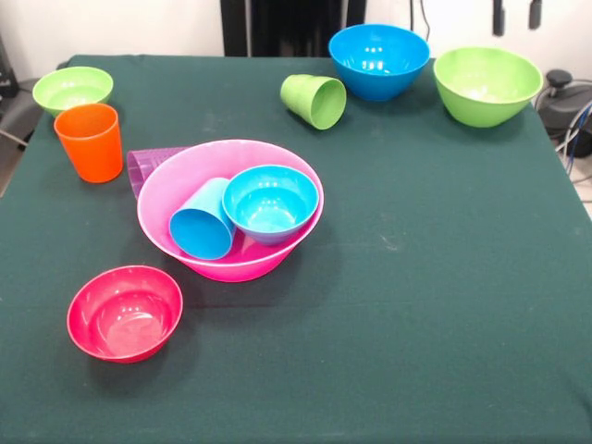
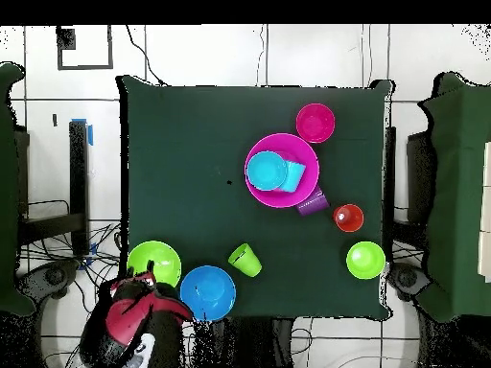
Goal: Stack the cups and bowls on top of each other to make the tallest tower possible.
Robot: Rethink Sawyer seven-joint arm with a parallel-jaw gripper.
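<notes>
The arm sits above the table's corner in the overhead view, and I can't tell how its jaws stand. Nothing's in hand, so we're between picks. The pink bowl sits mid-table holding a small light blue bowl and a light blue cup on its side. That tipped cup probably needs righting first. Purple cup lies against the pink rim; orange cup just beyond. The red bowl, green cup, blue bowl and two green bowls stay scattered.
</notes>
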